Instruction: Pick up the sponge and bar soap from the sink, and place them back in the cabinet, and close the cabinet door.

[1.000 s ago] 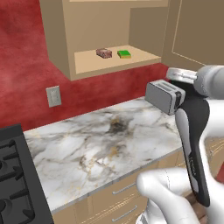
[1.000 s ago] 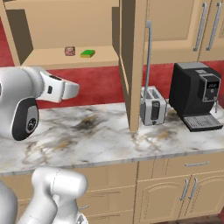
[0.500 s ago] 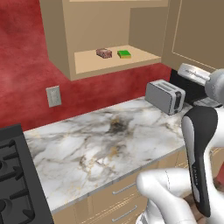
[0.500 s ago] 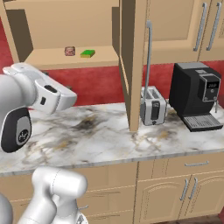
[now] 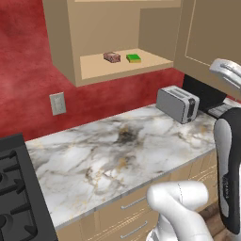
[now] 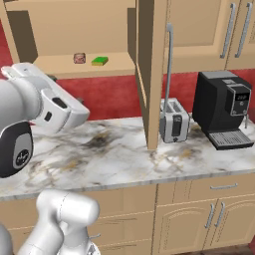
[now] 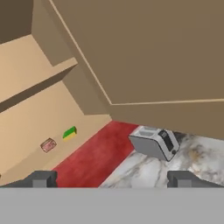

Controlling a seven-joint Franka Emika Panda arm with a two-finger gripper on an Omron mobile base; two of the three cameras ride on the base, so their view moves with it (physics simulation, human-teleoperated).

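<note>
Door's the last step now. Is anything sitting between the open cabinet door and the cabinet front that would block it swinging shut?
Nothing visible blocks it. The cabinet door stands open above the toaster. The sponge and bar soap sit back on the cabinet shelf. The gripper is open.

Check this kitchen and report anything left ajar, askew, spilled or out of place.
One thing stands out: the cabinet door stands wide open, its edge jutting out over the counter by the toaster. The sponge and bar soap lie side by side, apart, on the cabinet shelf. No spill or damage shows.
</note>
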